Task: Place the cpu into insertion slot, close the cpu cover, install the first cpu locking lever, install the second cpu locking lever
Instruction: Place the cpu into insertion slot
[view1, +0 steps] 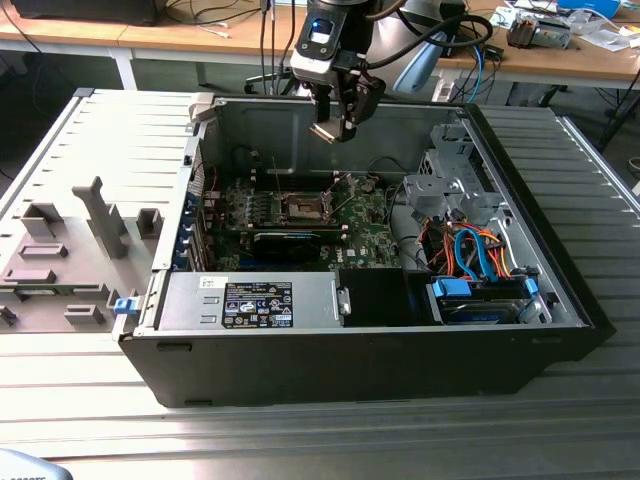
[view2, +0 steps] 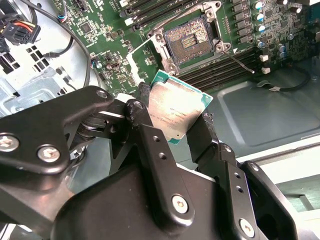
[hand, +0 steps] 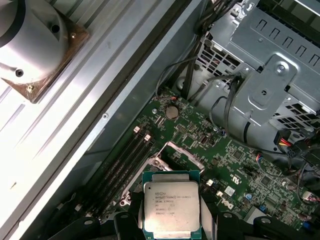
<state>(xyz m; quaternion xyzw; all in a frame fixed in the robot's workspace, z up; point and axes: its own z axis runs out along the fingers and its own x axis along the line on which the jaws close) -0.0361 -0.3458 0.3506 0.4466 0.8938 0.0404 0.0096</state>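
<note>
The cpu (view2: 176, 114): flat silvery square, green-edged
Matte black gripper (view2: 174, 120) fingers clench its edges; the dark-centred, metal-rimmed insertion slot (view2: 190, 41) lies apart.

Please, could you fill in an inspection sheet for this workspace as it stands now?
Surface: ribbed metal table, with the open computer case lying on it.
Job's things: the cpu is held in the air above the case; the insertion slot is empty, its contacts bare.
Clutter: grey plastic parts beside the case, at the exterior view's left.
Grippers: the gripper is shut on the cpu, gripping it by its edges.
Cables: orange and blue cables inside the case, at the exterior view's right.
Surroundings: wooden desks behind the table.
</note>
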